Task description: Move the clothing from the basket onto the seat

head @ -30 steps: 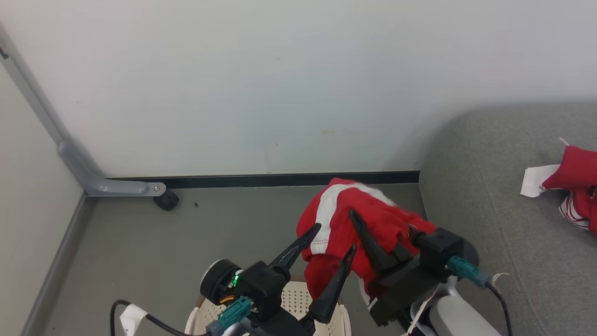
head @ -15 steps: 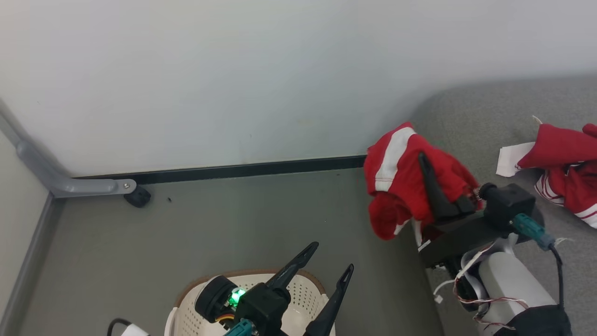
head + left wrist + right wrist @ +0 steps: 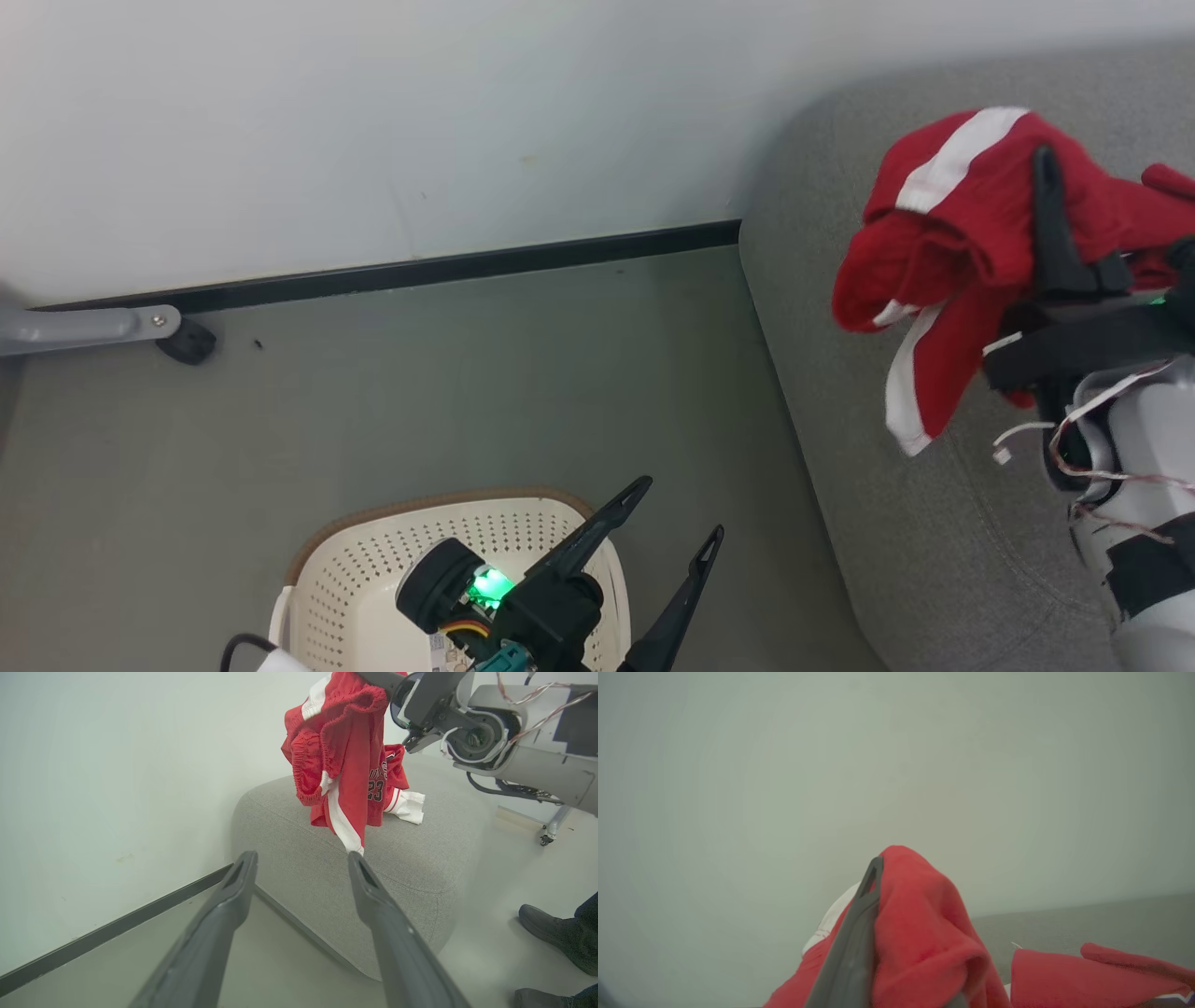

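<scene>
Red shorts with a white stripe (image 3: 943, 215) hang from my right gripper (image 3: 1046, 173), which is shut on them above the left part of the grey seat (image 3: 840, 467). In the left wrist view the shorts (image 3: 345, 756) dangle over the seat (image 3: 420, 858). A second piece of red clothing (image 3: 397, 788) lies on the cushion behind them. The cream basket (image 3: 373, 579) stands on the floor at the bottom. My left gripper (image 3: 681, 506) is held open over its right rim with nothing between the fingers.
A pale wall with a black baseboard (image 3: 420, 271) runs behind floor and seat. A grey metal leg with a black caster (image 3: 187, 341) sits at the far left. A person's dark shoes (image 3: 556, 933) stand on the floor beyond the seat.
The head camera has turned and tilted. My right gripper has carried the shorts from above the basket across to above the seat. The left gripper stays open near the basket.
</scene>
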Controlling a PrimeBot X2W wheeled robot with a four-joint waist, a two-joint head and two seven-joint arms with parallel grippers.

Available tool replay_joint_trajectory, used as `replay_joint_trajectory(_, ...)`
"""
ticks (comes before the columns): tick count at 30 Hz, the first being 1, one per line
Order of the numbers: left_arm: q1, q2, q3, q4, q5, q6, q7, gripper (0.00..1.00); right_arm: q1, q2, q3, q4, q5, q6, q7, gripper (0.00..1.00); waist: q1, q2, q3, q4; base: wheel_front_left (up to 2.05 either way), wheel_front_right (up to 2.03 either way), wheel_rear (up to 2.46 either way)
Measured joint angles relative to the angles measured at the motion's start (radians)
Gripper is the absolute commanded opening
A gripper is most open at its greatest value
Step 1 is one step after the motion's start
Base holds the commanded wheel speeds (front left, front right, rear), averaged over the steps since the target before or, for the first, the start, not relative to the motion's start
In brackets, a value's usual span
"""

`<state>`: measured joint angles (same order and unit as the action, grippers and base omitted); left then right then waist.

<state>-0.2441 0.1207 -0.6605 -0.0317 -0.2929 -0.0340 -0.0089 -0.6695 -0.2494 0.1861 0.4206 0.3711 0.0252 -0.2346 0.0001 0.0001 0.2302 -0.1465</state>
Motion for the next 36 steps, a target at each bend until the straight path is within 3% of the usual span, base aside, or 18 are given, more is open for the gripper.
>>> replay_joint_trajectory(11,-0.080,0.002,0.007,-0.010,0.013,-0.002,0.017,1.00,-0.195,-0.101,-0.142,-0.002,0.027,-0.018,-0.013,0.00,-0.0001,0.0000,0.107,-0.049,0.00,0.00,0.00)
replay_joint_trajectory(18,-0.145,-0.018,-0.016,0.002,0.015,-0.020,0.025,1.00,-0.323,-0.227,-0.248,0.054,0.035,-0.034,-0.014,0.00,0.0000,0.0001,0.171,-0.055,0.00,0.00,0.00)
replay_joint_trajectory(25,-0.148,-0.026,-0.033,-0.003,0.037,-0.020,0.025,1.00,-0.422,-0.334,-0.300,0.140,0.044,-0.027,-0.015,0.00,-0.0002,0.0000,0.220,-0.023,0.00,0.00,0.00)
replay_joint_trajectory(30,-0.185,-0.029,-0.036,-0.011,0.047,-0.020,0.025,1.00,-0.477,-0.356,-0.299,0.193,0.044,-0.015,-0.015,0.00,-0.0001,0.0001,0.275,0.007,0.00,0.00,0.00)
replay_joint_trajectory(36,-0.228,-0.031,-0.027,-0.002,0.051,-0.021,0.017,1.00,-0.495,-0.332,-0.284,0.255,0.044,-0.003,-0.017,0.00,0.0000,0.0001,0.332,0.031,0.00,0.00,0.00)
